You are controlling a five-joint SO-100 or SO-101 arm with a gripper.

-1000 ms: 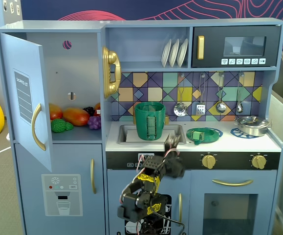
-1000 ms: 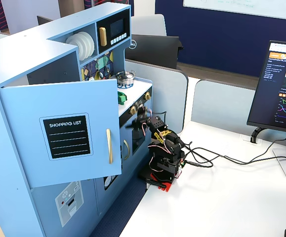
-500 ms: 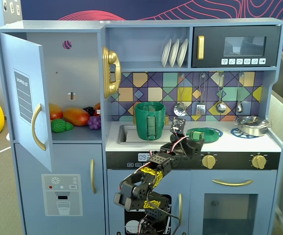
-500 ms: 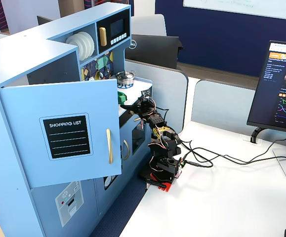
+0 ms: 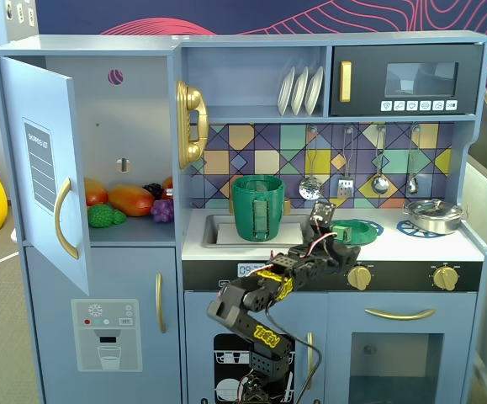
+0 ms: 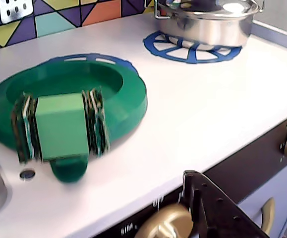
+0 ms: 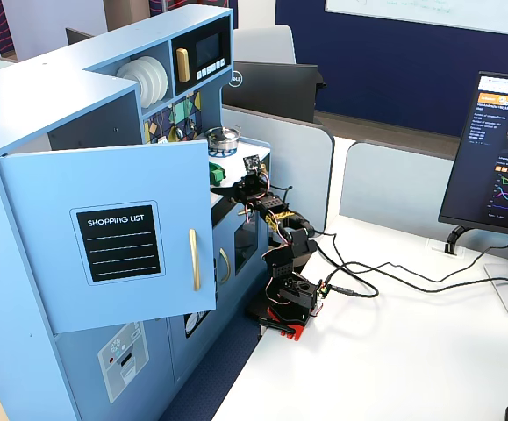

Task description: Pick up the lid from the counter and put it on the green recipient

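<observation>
Claw [image 5: 341,236] is nearing lid [image 6: 66,111], jaw state unclear; aiming squarely at its green knob [image 6: 61,126] should help.

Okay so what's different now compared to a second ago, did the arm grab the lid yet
No grab yet. In a fixed view the arm has unfolded from low in front of the cabinet and reached up and right, bringing its gripper to the counter edge beside the lid. Whether the fingers are open is unclear. The lid lies flat where it was, and the green recipient and steel pan have not moved.
</observation>
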